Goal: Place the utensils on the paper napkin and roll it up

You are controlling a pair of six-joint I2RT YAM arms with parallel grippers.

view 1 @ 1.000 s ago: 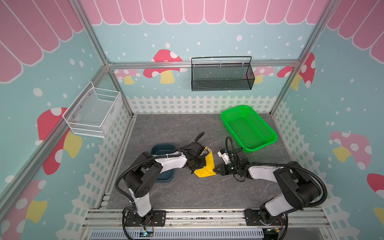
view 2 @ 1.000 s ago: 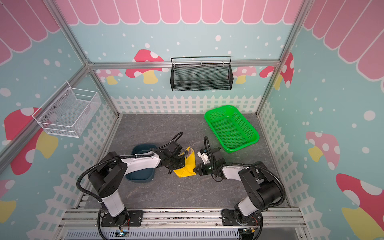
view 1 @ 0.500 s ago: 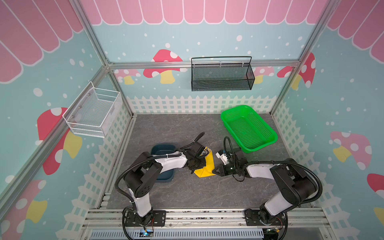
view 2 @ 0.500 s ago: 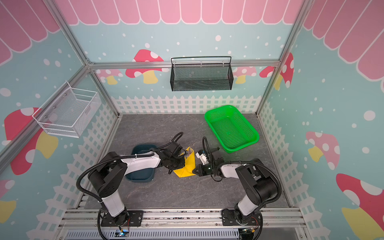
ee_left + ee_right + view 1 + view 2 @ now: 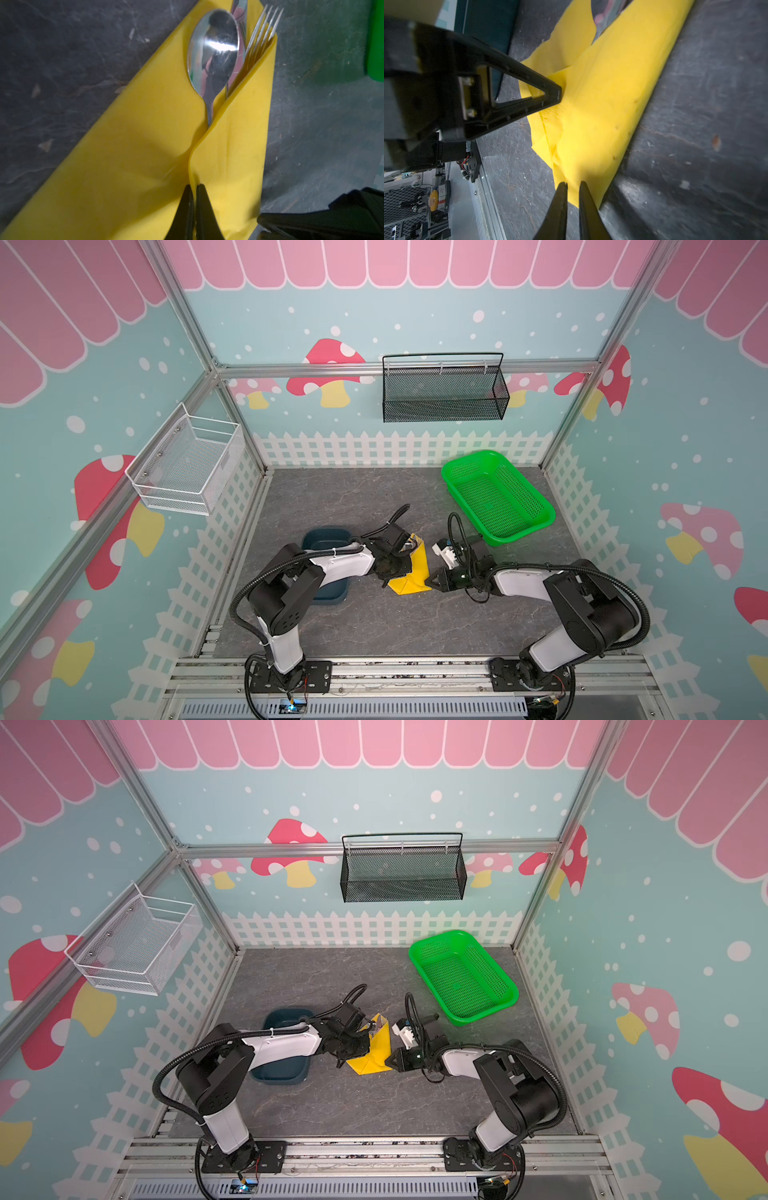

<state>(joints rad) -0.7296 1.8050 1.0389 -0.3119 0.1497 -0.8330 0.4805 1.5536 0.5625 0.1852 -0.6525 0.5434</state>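
Left gripper (image 5: 192,187): jaws pressed together, nipping the raised fold edge of the thin bright yellow paper napkin (image 5: 135,166). Right gripper (image 5: 572,184): jaws nearly closed, with a narrow slit showing yellow at the napkin's near end; you cannot tell whether paper is caught there. One flap lies folded over the handles of the shiny silver metal spoon (image 5: 214,52), the flat silver knife (image 5: 241,20) and the silver tined fork (image 5: 261,31). Their heads stick out at the far end. In both top views the napkin (image 5: 417,572) lies on the grey table between the two grippers, long axis running roughly front to back. Judgement: the loose sheet spreads toward the dark blue plastic tray (image 5: 326,533), so you roll across the axis that way. The left arm sits nearer that flap.
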